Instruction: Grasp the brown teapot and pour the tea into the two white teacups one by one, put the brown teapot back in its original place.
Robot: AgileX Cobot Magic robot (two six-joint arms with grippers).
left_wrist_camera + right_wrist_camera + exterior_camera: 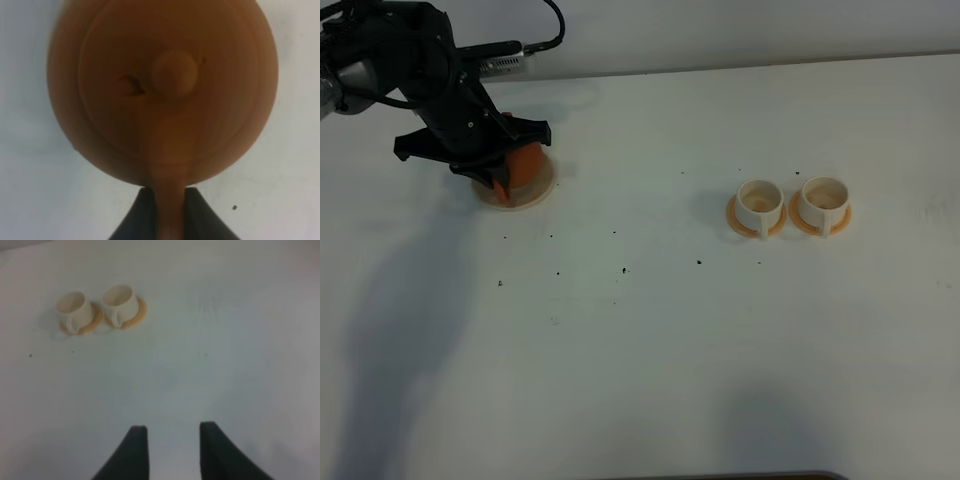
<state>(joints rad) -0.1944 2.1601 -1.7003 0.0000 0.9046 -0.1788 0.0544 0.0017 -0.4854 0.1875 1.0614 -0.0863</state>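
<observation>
1. The white counter (670,350) carries everything.
2. The brown teapot (165,90) sits on a beige coaster (542,190) at the counter's far left.
3. The left fingers (137,220) are clamped tight on the teapot's handle.
4. The right fingers (132,450) stand apart over bare counter and hold nothing.
5. The two white teacups (760,198) stand side by side on orange saucers (844,214), well to the right of the teapot.
</observation>
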